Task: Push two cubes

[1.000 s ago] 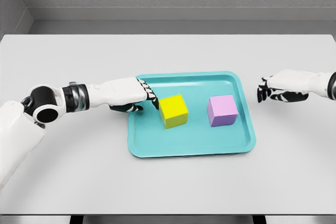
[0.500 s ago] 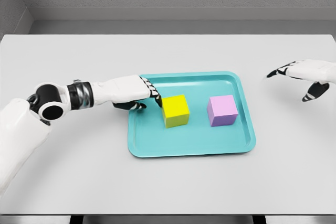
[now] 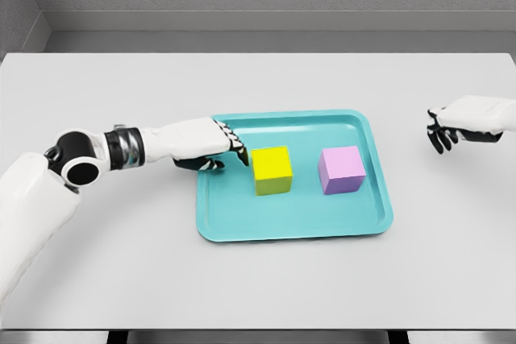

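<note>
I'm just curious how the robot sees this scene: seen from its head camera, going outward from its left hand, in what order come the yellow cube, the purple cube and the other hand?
From the left hand, at the teal tray's left rim:
1. Yellow cube, in the tray's left half, right at the fingertips.
2. Purple cube, in the tray's right half.
3. Right hand, off the tray, above the table's right edge.

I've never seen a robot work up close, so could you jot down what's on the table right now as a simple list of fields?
surface: plain white table
tray: teal tray, shallow, near the table's middle
yellow cube: on the tray, left of centre
purple cube: on the tray, right side, apart from the yellow one
left hand: over the tray's left rim, fingertips at the yellow cube's left side, holding nothing
right hand: off to the right of the tray, fingers curled downward, holding nothing
</note>
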Robot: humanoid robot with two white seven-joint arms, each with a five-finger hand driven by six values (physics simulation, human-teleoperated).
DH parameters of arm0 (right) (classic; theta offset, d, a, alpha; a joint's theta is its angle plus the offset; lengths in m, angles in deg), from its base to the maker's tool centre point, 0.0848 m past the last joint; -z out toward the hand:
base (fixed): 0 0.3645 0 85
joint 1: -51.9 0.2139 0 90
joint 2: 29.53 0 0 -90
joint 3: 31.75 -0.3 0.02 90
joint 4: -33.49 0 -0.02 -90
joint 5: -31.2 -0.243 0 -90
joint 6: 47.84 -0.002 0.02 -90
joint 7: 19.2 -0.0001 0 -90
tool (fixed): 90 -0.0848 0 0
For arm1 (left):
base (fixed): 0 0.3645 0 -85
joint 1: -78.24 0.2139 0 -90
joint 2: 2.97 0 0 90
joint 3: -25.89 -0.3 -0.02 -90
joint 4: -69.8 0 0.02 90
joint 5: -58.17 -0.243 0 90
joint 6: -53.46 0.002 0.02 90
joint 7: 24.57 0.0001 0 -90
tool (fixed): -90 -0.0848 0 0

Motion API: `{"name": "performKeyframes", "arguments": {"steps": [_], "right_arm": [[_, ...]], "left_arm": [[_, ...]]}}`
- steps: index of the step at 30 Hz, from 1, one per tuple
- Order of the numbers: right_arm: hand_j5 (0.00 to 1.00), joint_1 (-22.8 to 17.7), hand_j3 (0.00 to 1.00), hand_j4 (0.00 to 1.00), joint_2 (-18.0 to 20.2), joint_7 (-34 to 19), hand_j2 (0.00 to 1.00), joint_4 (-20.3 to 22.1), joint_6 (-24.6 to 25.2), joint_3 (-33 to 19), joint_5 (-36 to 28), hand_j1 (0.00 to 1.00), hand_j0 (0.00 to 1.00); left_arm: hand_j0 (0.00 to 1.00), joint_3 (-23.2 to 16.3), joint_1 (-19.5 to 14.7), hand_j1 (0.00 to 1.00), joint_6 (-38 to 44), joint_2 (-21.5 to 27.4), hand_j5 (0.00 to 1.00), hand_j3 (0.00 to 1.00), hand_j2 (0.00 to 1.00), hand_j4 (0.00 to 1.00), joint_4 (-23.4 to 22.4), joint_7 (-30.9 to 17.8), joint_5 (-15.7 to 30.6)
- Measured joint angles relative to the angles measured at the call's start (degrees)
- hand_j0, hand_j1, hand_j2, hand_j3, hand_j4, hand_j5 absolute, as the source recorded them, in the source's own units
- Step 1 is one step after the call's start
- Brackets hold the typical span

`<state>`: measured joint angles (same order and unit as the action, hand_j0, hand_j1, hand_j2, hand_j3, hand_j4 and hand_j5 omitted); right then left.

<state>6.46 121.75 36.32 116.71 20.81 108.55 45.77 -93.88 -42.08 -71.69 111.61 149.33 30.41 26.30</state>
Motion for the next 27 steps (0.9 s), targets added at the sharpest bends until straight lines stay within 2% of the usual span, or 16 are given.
{"name": "performKeyframes", "arguments": {"steps": [4, 8, 14, 17, 27], "right_arm": [[0.12, 1.7, 0.12, 0.12, -0.1, -0.4, 0.12, -3.7, -7.4, -0.3, -1.1, 0.12, 0.12], [0.12, 1.6, 0.12, 0.12, -0.5, -0.5, 0.12, -9.0, -12.1, -1.3, -7.2, 0.12, 0.12], [0.12, 1.5, 0.12, 0.12, -0.9, -0.5, 0.12, -12.4, -13.6, -1.6, -18.4, 0.12, 0.12], [0.12, 1.2, 0.12, 0.12, -1.6, -0.5, 0.12, -13.7, -13.7, -1.4, -21.6, 0.12, 0.12], [0.13, 1.3, 0.13, 0.13, -4.5, -0.5, 0.13, -15.7, -13.8, -1.0, -23.9, 0.13, 0.13]], "left_arm": [[0.61, 0.0, 0.0, 0.61, 0.0, 0.0, 0.61, 0.61, 0.61, 0.61, 0.3, 0.0, 0.3], [0.61, -0.1, 0.1, 0.61, 0.0, -0.2, 0.61, 0.61, 0.61, 0.61, 0.4, 0.0, 0.3], [0.61, -0.9, 0.0, 0.61, 0.0, -0.8, 0.61, 0.61, 0.61, 0.61, 0.2, 0.0, 0.0], [0.61, -1.0, 0.0, 0.61, 0.1, -1.2, 0.61, 0.61, 0.61, 0.61, 0.2, 0.0, -0.1], [0.61, -2.6, -0.5, 0.61, 0.0, -2.5, 0.61, 0.61, 0.61, 0.61, -0.1, 0.0, -0.3]]}}
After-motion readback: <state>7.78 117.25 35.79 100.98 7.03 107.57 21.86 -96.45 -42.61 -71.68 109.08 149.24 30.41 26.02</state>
